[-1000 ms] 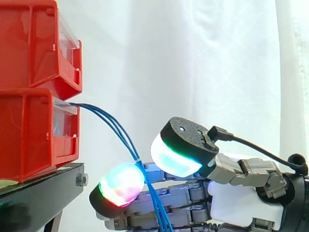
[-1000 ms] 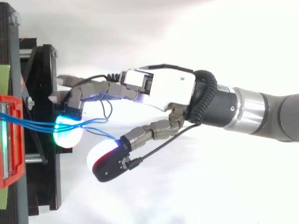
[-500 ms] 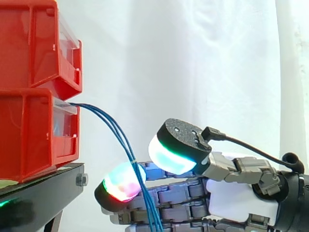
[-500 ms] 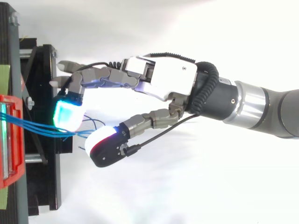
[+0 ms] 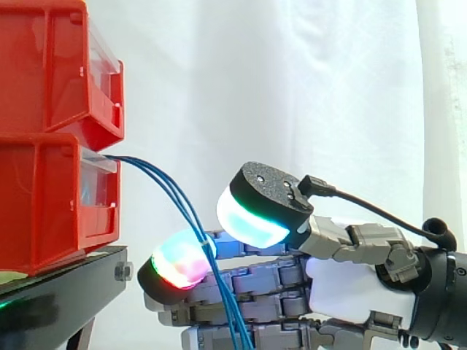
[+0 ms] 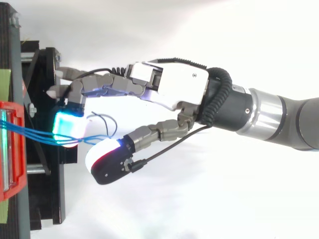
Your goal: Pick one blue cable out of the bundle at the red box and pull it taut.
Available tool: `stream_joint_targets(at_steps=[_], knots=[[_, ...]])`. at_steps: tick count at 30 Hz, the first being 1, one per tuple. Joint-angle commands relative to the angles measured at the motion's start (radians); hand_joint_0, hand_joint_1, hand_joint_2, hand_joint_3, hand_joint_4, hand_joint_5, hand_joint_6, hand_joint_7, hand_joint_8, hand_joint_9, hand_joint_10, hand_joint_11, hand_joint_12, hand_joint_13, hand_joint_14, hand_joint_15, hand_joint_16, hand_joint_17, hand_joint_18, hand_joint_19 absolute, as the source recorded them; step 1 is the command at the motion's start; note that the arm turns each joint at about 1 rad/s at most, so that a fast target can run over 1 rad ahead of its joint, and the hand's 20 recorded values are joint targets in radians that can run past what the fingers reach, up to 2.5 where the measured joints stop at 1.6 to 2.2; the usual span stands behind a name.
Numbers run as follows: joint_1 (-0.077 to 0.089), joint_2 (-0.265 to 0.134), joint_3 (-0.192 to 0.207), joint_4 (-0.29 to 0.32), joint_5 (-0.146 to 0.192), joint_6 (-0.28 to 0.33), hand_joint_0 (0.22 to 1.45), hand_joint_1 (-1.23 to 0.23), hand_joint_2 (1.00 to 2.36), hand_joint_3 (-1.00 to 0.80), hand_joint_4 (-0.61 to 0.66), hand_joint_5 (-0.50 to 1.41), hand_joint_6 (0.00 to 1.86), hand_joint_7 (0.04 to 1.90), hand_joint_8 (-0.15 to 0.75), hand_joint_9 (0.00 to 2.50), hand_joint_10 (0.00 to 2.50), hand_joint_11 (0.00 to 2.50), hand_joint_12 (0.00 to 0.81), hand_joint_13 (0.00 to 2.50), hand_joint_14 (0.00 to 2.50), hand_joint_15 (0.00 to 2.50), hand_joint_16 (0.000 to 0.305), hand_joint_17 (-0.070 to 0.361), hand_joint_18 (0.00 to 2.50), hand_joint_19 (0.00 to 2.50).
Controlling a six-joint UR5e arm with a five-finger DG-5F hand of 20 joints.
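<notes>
Blue cables [image 5: 175, 195] droop from red bin [image 5: 51, 204], crossing hand [image 5: 350, 288] beside black stand [image 5: 66, 286].

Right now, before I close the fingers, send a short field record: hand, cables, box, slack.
hand: open, reaching toward the lower red box
blue cables: leave the lower red box and sag down between the thumb pad and a finger pad
tension: slack, curved
grip: no pinch visible yet

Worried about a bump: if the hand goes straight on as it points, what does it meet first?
Probably the stand's edge, below the lower red bin; depth is unclear. The blue cables already cross the hand.
</notes>
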Motion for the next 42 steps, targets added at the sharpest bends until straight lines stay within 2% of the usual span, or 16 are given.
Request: stream_joint_targets(at_steps=[1, 2, 8, 11, 13, 14, 15, 16, 17, 22, 25, 26, 29, 32, 34, 42], knots=[[0.004, -0.001, 0.001, 0.0, 0.0, -0.005, 0.58, -0.74, 1.0, -0.5, 0.31, -0.12, 0.51, 1.17, 0.299, 0.32, 0.0, 0.02, 0.352, 0.1, 0.0, 0.04, 0.054, 0.122, 0.1, 0.12], [0.006, -0.001, 0.0, -0.003, 0.006, -0.021, 0.58, -0.74, 1.0, -0.5, 0.31, -0.12, 0.51, 1.17, 0.299, 0.32, 0.0, 0.03, 0.352, 0.1, 0.0, 0.04, 0.054, 0.122, 0.1, 0.12], [0.009, -0.007, 0.0, 0.003, 0.014, -0.021, 0.58, -0.74, 1.0, -0.49, 0.31, -0.11, 0.5, 1.18, 0.3, 0.32, 0.0, 0.03, 0.352, 0.1, 0.0, 0.04, 0.054, 0.122, 0.1, 0.12], [0.009, -0.007, 0.0, 0.0, 0.014, -0.019, 0.61, -0.72, 1.01, -0.41, 0.24, -0.13, 0.62, 1.03, 0.298, 0.33, 0.0, 0.03, 0.349, 0.11, 0.0, 0.04, 0.054, 0.121, 0.11, 0.12], [0.01, -0.007, 0.0, 0.001, 0.014, -0.019, 0.62, -0.74, 1.01, -0.37, 0.23, -0.13, 0.63, 1.07, 0.305, 0.36, 0.0, 0.0, 0.352, 0.14, 0.0, 0.02, 0.054, 0.122, 0.16, 0.09], [0.01, -0.007, 0.0, 0.0, 0.014, -0.019, 0.62, -0.71, 1.01, -0.35, 0.22, -0.14, 0.68, 0.97, 0.299, 0.33, 0.0, 0.03, 0.349, 0.12, 0.0, 0.04, 0.054, 0.12, 0.12, 0.12], [0.009, -0.007, 0.0, 0.0, 0.014, -0.019, 0.62, -0.71, 1.01, -0.35, 0.22, -0.14, 0.68, 0.97, 0.299, 0.33, 0.0, 0.03, 0.349, 0.12, 0.0, 0.04, 0.054, 0.12, 0.12, 0.11], [0.009, -0.006, 0.0, 0.0, 0.014, -0.019, 0.62, -0.73, 1.01, -0.32, 0.22, -0.13, 0.65, 1.05, 0.305, 0.36, 0.0, 0.01, 0.352, 0.15, 0.0, 0.02, 0.054, 0.122, 0.17, 0.08], [0.01, -0.007, 0.0, -0.002, 0.014, -0.018, 0.62, -0.73, 1.01, -0.31, 0.21, -0.14, 0.66, 1.04, 0.305, 0.36, 0.0, 0.01, 0.352, 0.14, 0.0, 0.02, 0.054, 0.122, 0.17, 0.09], [0.009, -0.006, 0.0, 0.005, 0.014, -0.016, 0.62, -0.72, 1.02, -0.23, 0.2, -0.18, 0.79, 0.86, 0.305, 0.36, 0.0, 0.03, 0.353, 0.15, 0.0, 0.03, 0.054, 0.122, 0.18, 0.08], [0.009, -0.006, 0.001, 0.005, 0.014, -0.016, 0.62, -0.72, 1.01, -0.28, 0.23, -0.18, 0.81, 0.82, 0.304, 0.36, 0.0, 0.04, 0.353, 0.15, 0.0, 0.03, 0.054, 0.122, 0.18, 0.09], [0.009, -0.006, 0.001, 0.005, 0.014, -0.016, 0.59, -0.73, 1.01, -0.36, 0.24, -0.18, 0.8, 0.81, 0.305, 0.36, 0.0, 0.04, 0.354, 0.15, 0.0, 0.03, 0.055, 0.123, 0.18, 0.1], [0.007, -0.006, 0.001, 0.005, 0.014, -0.016, 0.56, -0.71, 1.0, -0.46, 0.26, -0.17, 0.77, 0.82, 0.308, 0.36, 0.0, 0.04, 0.358, 0.15, 0.0, 0.04, 0.056, 0.125, 0.18, 0.11], [0.006, -0.006, 0.006, 0.005, 0.014, -0.016, 0.55, -0.69, 1.0, -0.46, 0.26, -0.15, 0.73, 0.87, 0.314, 0.38, 0.0, 0.05, 0.359, 0.15, 0.0, 0.04, 0.056, 0.125, 0.18, 0.11], [0.004, -0.006, 0.012, 0.0, 0.014, -0.014, 0.58, -0.67, 1.01, -0.42, 0.25, -0.14, 0.71, 0.95, 0.311, 0.38, 0.0, 0.02, 0.354, 0.15, 0.0, 0.03, 0.055, 0.124, 0.18, 0.11], [0.001, -0.006, 0.018, -0.003, 0.012, -0.013, 0.6, -0.64, 1.02, -0.18, 0.19, -0.16, 0.78, 0.94, 0.311, 0.4, 0.0, 0.07, 0.351, 0.16, 0.0, 0.04, 0.054, 0.121, 0.19, 0.1]])
